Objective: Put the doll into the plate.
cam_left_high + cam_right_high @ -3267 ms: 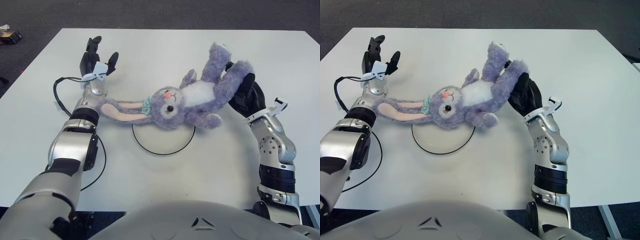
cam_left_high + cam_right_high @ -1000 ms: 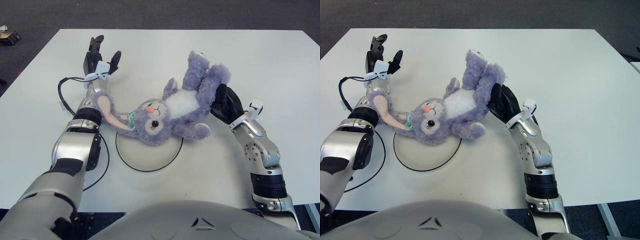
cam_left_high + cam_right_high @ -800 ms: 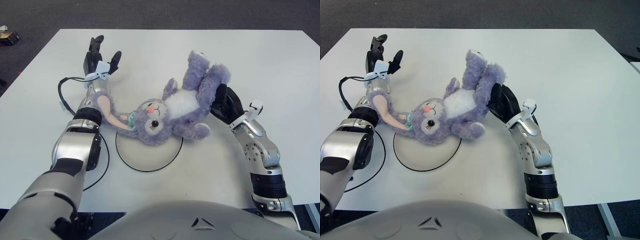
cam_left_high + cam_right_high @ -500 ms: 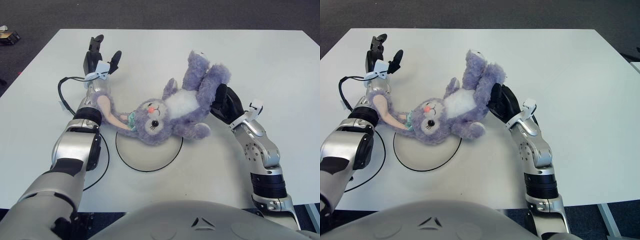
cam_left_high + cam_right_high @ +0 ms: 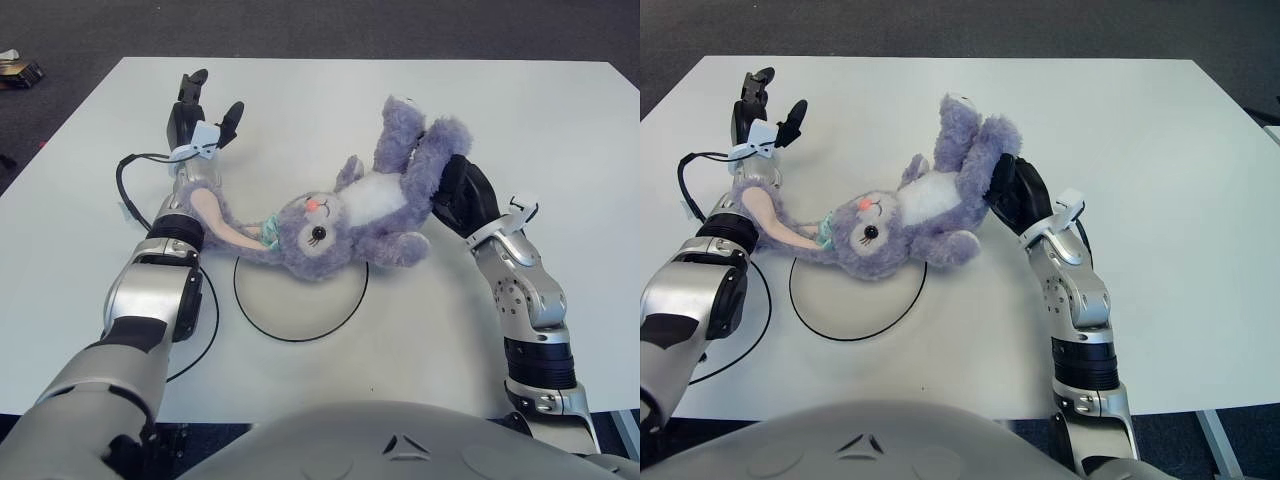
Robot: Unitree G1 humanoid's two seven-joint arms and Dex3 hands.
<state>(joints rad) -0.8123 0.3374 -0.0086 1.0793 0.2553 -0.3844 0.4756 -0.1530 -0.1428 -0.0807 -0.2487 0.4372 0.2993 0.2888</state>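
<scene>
The doll (image 5: 345, 220) is a lavender-purple plush rabbit with a white belly, pale pink ear lining, a pink nose, a black eye and a teal bow by its ear. The plate (image 5: 300, 300) is white with a thin black rim, lying on a white counter (image 5: 560, 130) above a dark grey floor (image 5: 300, 25). The right hand (image 5: 462, 195) is black on a silver-grey arm, and the left hand (image 5: 200, 115) has black fingers with a white band at the wrist, beside a black cable (image 5: 125, 190).

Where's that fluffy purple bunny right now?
The bunny is mid-table, its head over the far rim of the plate, a leg gripped by the right hand.
</scene>
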